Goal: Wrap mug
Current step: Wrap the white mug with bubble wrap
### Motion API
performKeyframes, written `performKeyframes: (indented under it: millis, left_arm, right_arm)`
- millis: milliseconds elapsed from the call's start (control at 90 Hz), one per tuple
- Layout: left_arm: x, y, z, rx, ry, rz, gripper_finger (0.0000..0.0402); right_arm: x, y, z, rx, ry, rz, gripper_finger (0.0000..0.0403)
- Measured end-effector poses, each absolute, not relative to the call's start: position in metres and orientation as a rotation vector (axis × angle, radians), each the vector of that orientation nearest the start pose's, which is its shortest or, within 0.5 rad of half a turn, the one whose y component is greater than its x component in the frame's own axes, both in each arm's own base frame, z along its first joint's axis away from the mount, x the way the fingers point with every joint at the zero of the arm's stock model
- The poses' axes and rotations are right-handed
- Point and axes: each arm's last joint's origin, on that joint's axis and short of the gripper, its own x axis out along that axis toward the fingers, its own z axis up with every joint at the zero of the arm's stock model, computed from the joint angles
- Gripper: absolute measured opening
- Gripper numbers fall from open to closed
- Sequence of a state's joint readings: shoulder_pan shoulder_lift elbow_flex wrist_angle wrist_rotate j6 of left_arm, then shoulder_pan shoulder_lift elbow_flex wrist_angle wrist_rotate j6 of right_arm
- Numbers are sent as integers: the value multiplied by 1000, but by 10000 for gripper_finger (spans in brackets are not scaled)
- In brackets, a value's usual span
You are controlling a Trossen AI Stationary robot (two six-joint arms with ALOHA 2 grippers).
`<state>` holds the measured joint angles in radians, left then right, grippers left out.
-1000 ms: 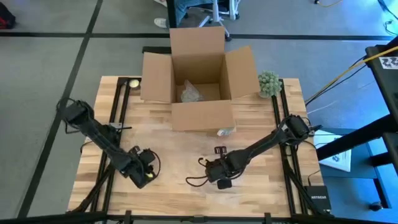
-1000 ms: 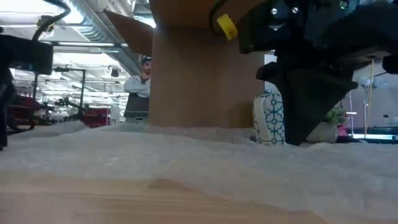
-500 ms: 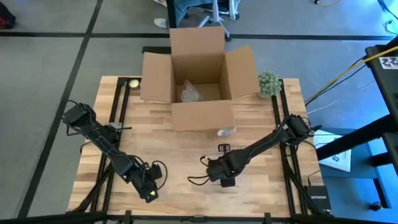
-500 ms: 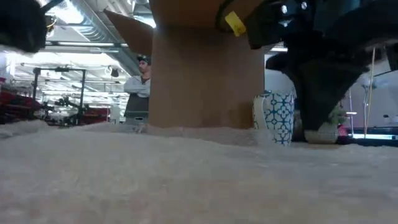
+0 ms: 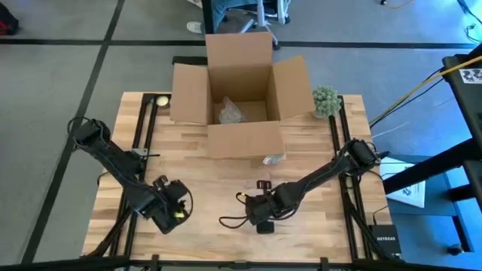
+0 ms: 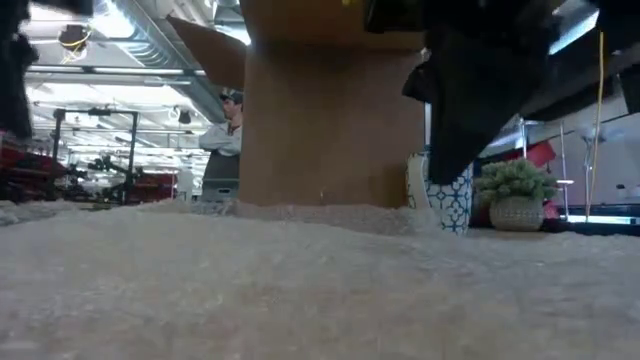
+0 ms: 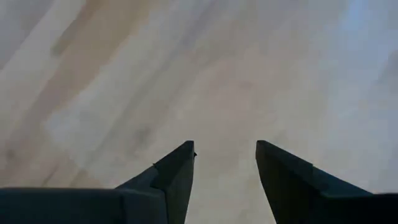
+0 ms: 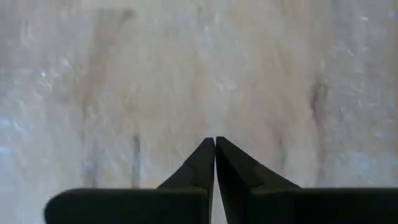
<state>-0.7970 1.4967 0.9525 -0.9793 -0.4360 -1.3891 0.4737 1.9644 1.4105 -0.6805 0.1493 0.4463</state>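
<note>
The mug [image 6: 446,190], white with a teal pattern, stands upright on the table in front of the cardboard box [image 5: 239,98]; in the high view the mug [image 5: 273,159] sits by the box's near wall. A clear sheet of bubble wrap [image 6: 300,280] lies spread over the table's near half. My right gripper [image 8: 215,140] is shut low over the bubble wrap [image 8: 186,68], near the table's middle [image 5: 260,218]. My left gripper [image 7: 225,144] stands open above the table's near left part [image 5: 173,212], with nothing between its fingers. My right gripper holds its shut fingertips just above the bubble wrap, pointing down at the sheet from above. The sheet lies on the table under them.
The open box stands at the table's far middle with a crumpled bundle [image 5: 230,113] inside. A small green plant [image 5: 325,100] stands at the far right and a small round thing [image 5: 161,100] at the far left. A person [image 6: 222,140] sits beyond the table.
My right gripper has shifted a little toward the table's near left, still shut. In the low view the bubble wrap has come toward the near edge and now covers the wood strip that showed. My left gripper went toward the near edge, then back.
</note>
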Motion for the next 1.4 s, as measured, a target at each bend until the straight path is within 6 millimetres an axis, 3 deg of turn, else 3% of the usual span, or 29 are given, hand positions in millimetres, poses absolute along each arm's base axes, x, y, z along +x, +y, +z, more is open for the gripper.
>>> performKeyframes:
  millis: [200, 322, 500, 667, 778, 967, 1156, 1400]
  left_arm:
    - [175, -143, 172, -338, 1134, 716, 157]
    - [177, -142, 174, -363, 1143, 722, 157]
    - [188, -153, 195, -341, 1050, 634, 157]
    - [193, -152, 199, -272, 990, 602, 157]
    - [194, -151, 200, -250, 928, 627, 157]
    - [193, -154, 201, -224, 884, 622, 157]
    - [191, -159, 201, -216, 875, 595, 157]
    - [186, -165, 201, -206, 869, 569, 157]
  right_arm:
    - [352, 173, 172, -1, 1164, -15, 1]
    - [349, 175, 174, 10, 1214, 15, 1]
    - [333, 180, 211, -13, 1216, 51, 1]
    - [316, 167, 244, -69, 1136, -71, 1]
    - [302, 159, 278, -16, 1033, -78, 1]
    - [279, 141, 310, 84, 956, -219, 5]
    - [271, 129, 304, 11, 1016, -343, 80]
    - [265, 118, 282, -309, 1016, -459, 199]
